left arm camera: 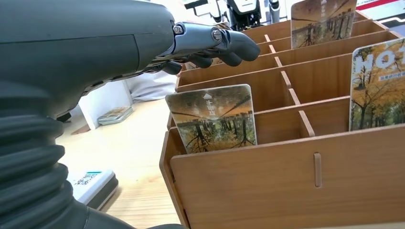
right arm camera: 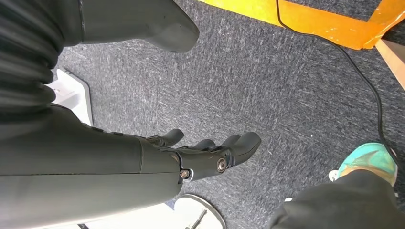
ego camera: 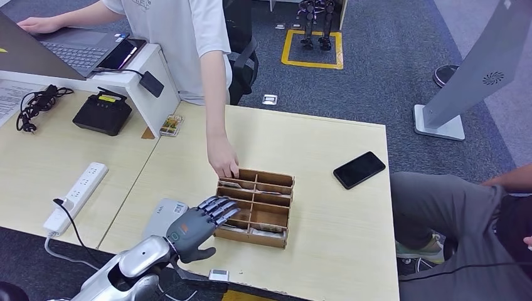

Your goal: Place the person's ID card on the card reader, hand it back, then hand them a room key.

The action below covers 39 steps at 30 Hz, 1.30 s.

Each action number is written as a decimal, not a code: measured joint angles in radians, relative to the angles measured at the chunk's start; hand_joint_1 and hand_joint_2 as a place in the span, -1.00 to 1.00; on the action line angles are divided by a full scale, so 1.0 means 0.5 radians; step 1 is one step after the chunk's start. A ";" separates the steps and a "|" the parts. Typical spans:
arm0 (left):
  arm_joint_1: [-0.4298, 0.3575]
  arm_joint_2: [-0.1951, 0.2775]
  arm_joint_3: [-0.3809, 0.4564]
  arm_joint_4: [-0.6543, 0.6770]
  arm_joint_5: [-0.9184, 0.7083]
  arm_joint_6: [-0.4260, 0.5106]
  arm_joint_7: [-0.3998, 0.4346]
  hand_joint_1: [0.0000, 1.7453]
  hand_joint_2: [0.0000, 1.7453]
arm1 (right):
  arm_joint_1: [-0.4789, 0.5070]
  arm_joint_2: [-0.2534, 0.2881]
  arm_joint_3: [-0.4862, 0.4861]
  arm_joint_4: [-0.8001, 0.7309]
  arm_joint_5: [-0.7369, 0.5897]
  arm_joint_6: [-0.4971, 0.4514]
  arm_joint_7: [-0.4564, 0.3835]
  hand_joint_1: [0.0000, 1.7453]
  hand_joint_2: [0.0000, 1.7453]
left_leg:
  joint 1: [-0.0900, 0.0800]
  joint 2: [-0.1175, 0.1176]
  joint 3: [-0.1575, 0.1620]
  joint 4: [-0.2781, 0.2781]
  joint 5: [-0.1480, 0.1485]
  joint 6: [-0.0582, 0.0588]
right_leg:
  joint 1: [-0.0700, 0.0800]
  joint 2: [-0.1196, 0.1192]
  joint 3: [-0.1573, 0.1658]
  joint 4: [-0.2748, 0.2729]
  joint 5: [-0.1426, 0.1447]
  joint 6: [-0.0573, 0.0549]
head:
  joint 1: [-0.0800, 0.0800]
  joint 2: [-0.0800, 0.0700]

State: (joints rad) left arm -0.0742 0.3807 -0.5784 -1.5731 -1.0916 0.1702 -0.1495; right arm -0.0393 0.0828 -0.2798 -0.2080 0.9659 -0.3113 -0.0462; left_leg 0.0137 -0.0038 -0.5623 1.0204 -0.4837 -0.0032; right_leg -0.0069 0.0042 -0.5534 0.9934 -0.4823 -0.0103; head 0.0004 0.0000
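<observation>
A wooden key-card box (ego camera: 254, 207) with several compartments stands near the table's front edge. My left hand (ego camera: 197, 226) hovers at its near-left corner, fingers (left arm camera: 210, 43) stretched over the compartments and holding nothing. Room key cards with autumn-tree prints stand in the slots: one (left arm camera: 212, 119) close below my fingers, another (left arm camera: 377, 86) to the side, a third (left arm camera: 322, 21) farther back. The grey card reader (ego camera: 164, 216) lies on the table just left of my hand and appears again (left arm camera: 93, 186) in the left wrist view. My right hand (right arm camera: 210, 152) hangs over the carpet, fingers apart and empty.
A person's hand (ego camera: 223, 160) rests at the box's far-left corner. A black phone (ego camera: 359, 169) lies to the right. A white power strip (ego camera: 75, 197) and a black device (ego camera: 102, 113) sit on the left table. A seated person's leg (ego camera: 439, 207) is beside the table's right edge.
</observation>
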 joint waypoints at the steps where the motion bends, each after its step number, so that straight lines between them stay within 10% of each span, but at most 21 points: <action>1: -0.001 -0.004 0.001 0.003 0.001 0.003 0.003 -1.00 1.00 | -0.001 0.000 0.000 0.000 0.002 0.000 0.000 -1.00 1.00 | 0.000 0.000 0.000 0.000 0.000 0.000 | 0.000 0.000 0.000 0.000 0.000 0.000 | 0.000 0.000; 15: 0.000 -0.025 0.024 0.027 0.000 0.027 0.013 -1.00 1.00 | -0.004 0.003 -0.004 -0.002 0.014 0.000 0.015 -1.00 1.00 | 0.000 0.000 0.000 0.000 0.000 0.000 | 0.000 0.000 0.000 0.000 0.000 0.000 | 0.000 0.000; 19: 0.000 -0.025 0.026 0.028 0.001 0.021 0.012 1.00 1.00 | -0.004 0.004 -0.006 -0.002 0.016 0.001 0.019 -1.00 1.00 | 0.000 0.000 0.000 0.000 0.000 0.000 | 0.000 0.000 0.000 0.000 0.000 0.000 | 0.000 0.000; 39: -0.039 -0.024 0.035 0.039 0.014 -0.002 0.001 1.00 1.00 | -0.013 0.013 -0.041 -0.013 0.041 0.002 0.021 -1.00 1.00 | 0.000 0.000 0.000 0.000 0.000 0.000 | 0.000 0.000 0.000 0.000 0.000 0.000 | 0.000 0.000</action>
State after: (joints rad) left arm -0.0935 0.3685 -0.5607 -1.5537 -1.0845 0.1693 -0.1492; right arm -0.0456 0.0894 -0.3004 -0.2147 0.9862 -0.3102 -0.0359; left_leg 0.0139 -0.0038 -0.5620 1.0203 -0.4838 -0.0032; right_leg -0.0069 0.0043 -0.5532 0.9936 -0.4824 -0.0104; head 0.0004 0.0000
